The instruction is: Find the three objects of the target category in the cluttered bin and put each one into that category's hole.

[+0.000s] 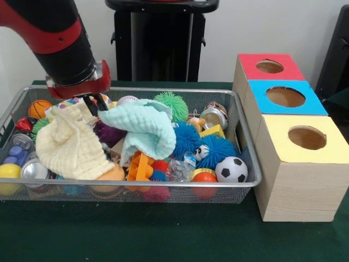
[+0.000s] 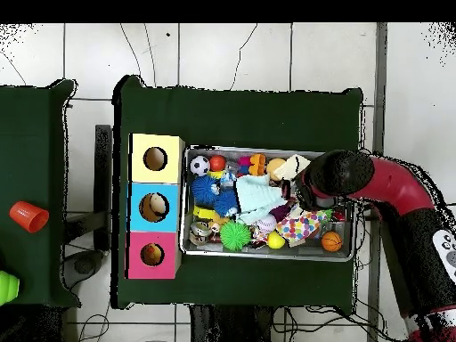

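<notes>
A wire mesh bin [image 1: 136,90] is full of mixed toys. A cream cloth [image 1: 68,144] and a mint cloth [image 1: 144,128] lie heaped on top at its left and middle. My gripper [image 1: 94,105] hangs low right over the spot where the two cloths meet, and the mint cloth's corner rises to its tips. To the right of the bin stand three boxes with holes: red [image 1: 270,66], blue [image 1: 285,96] and yellow [image 1: 307,137]. In the overhead view the arm [image 2: 356,174] covers the bin's right end and hides the gripper. The mint cloth [image 2: 256,191] shows beside it.
Around the cloths lie a soccer ball [image 1: 231,169], blue fuzzy balls [image 1: 215,148], a green spiky ball [image 1: 170,103], a small basketball [image 1: 39,108], cans [image 1: 34,169] and a yellow ball [image 1: 8,172]. A red cup [image 2: 28,215] lies on the neighbouring table.
</notes>
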Available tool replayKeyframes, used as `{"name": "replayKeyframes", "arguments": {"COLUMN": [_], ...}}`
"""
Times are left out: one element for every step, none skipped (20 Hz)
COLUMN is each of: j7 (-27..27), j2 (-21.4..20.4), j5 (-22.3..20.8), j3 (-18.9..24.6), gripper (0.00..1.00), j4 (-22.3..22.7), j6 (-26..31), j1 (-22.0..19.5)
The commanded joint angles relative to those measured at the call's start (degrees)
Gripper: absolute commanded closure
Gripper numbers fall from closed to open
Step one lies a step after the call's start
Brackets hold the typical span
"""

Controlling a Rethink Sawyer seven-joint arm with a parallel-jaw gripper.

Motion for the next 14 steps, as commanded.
{"name": "replayKeyframes", "arguments": {"j7": [-23.21,-24.39,-25.05,-26.27,-27.00,-28.47,-29.45,-31.20,-32.19,-33.53,-33.85,-33.52,-32.77,-32.04], "j2": [4.94,5.39,5.72,6.29,6.66,7.33,7.88,8.81,9.44,10.12,10.46,10.70,10.80,10.57], "j5": [-3.84,-4.23,-4.40,-4.70,-4.92,-5.40,-5.72,-6.25,-6.51,-6.86,-6.97,-6.64,-5.97,-5.37], "j3": [3.97,4.06,4.12,4.27,4.38,4.57,4.73,5.02,5.20,5.47,5.53,5.64,5.72,5.78], "gripper": [1.00,1.00,1.00,1.00,1.00,1.00,1.00,1.00,1.00,1.00,1.00,1.00,1.00,1.00], "j4": [-10.69,-12.45,-13.41,-15.23,-16.27,-18.48,-19.98,-22.47,-24.03,-25.60,-26.40,-26.39,-25.90,-24.66], "j6": [8.28,9.35,10.00,11.26,11.91,13.32,14.22,15.79,16.53,17.00,16.98,15.60,14.39,12.49], "j1": [0.01,0.32,0.45,0.65,0.75,1.00,1.17,1.51,1.74,1.86,2.02,1.84,1.59,1.12]}}
